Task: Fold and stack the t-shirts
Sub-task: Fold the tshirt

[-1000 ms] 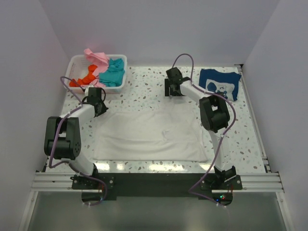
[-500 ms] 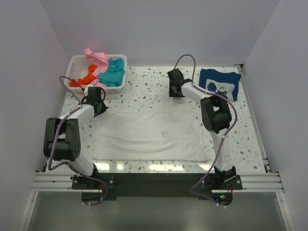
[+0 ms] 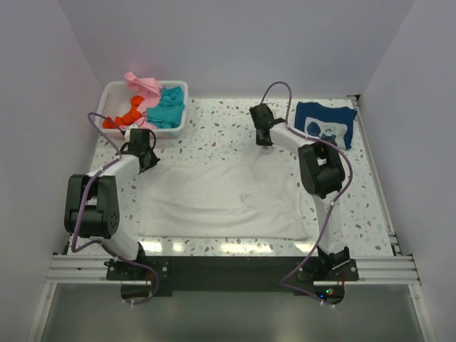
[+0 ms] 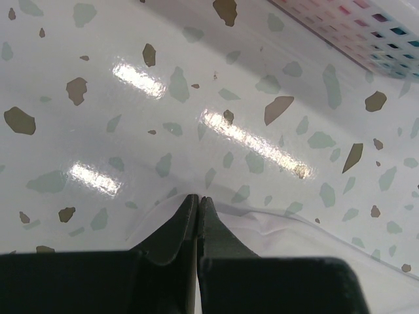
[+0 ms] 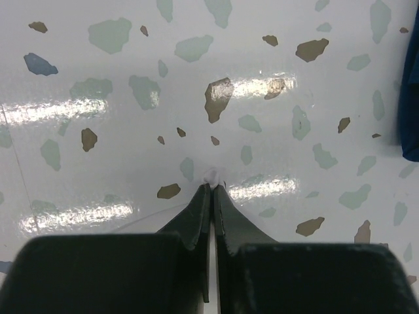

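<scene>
A plain white t-shirt (image 3: 221,199) lies spread flat in the middle of the table. My left gripper (image 3: 146,160) is at its far left corner, and in the left wrist view its jaws (image 4: 198,198) are shut at the edge of the white cloth (image 4: 294,235). My right gripper (image 3: 265,140) is at the shirt's far edge. In the right wrist view the right gripper (image 5: 213,186) is shut, with a small tuft of white cloth (image 5: 212,176) at the tips. A folded navy t-shirt (image 3: 325,123) with a white print lies at the far right.
A white slotted basket (image 3: 114,96) at the far left holds pink (image 3: 142,84), teal (image 3: 167,107) and orange (image 3: 121,117) t-shirts. Its wall (image 4: 347,26) shows just beyond my left gripper. The navy shirt's edge (image 5: 412,98) is right of my right gripper. Walls enclose the table.
My right gripper has shifted slightly right and closed its jaws onto a bit of white cloth. The left arm and the shirts have not moved.
</scene>
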